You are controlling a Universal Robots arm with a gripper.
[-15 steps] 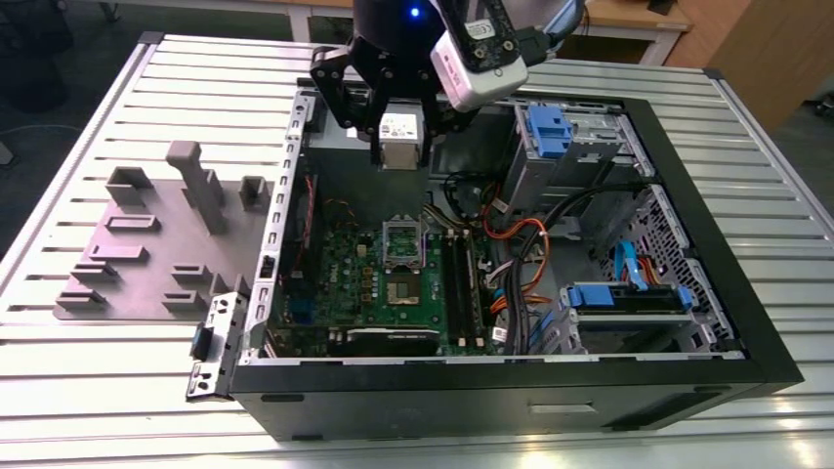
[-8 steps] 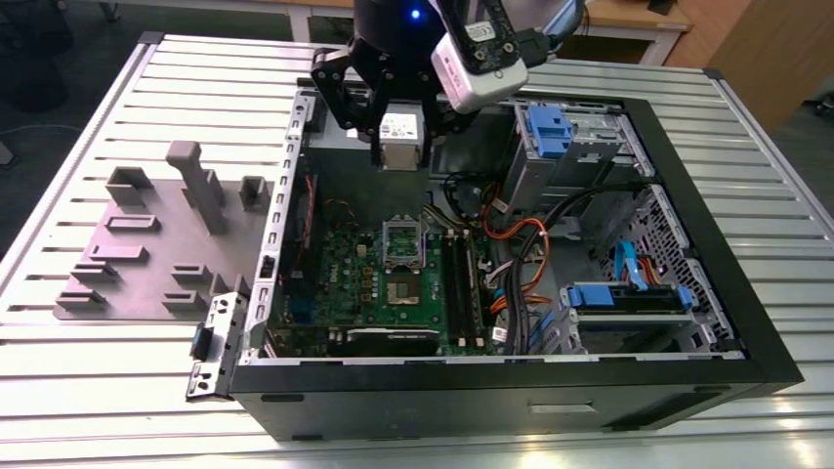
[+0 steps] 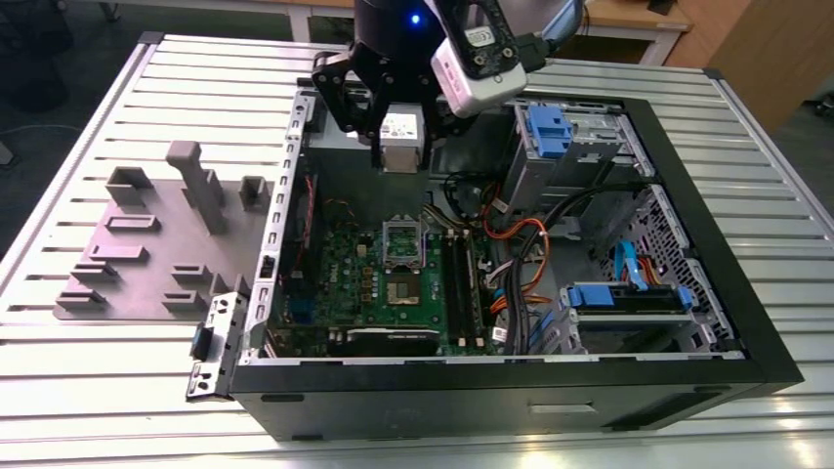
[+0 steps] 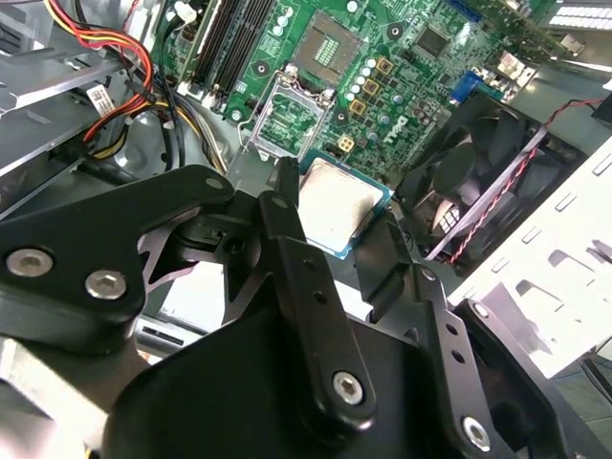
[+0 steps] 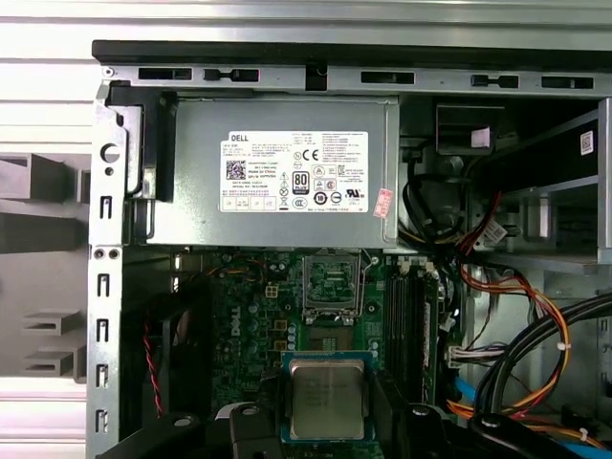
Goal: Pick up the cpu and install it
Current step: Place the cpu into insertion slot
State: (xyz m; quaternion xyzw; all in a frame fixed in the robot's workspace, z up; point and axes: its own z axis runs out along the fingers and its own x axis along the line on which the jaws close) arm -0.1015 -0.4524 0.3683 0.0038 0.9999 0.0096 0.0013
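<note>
Cpu (image 5: 328,400), silver top up, is pinched by two opposite edges between the black fingers (image 4: 283,215) of the gripper (image 5: 328,426), which is drawn in narrow around it in both wrist views. It hangs clear above the green motherboard (image 5: 249,316) inside the open computer case (image 3: 678,166), near the bare socket (image 5: 332,337), whose hinged metal frame (image 5: 332,285) is swung up. In the exterior view the arm hangs over the case's far edge, above the grey box (image 5: 277,172) with the white label.
</note>
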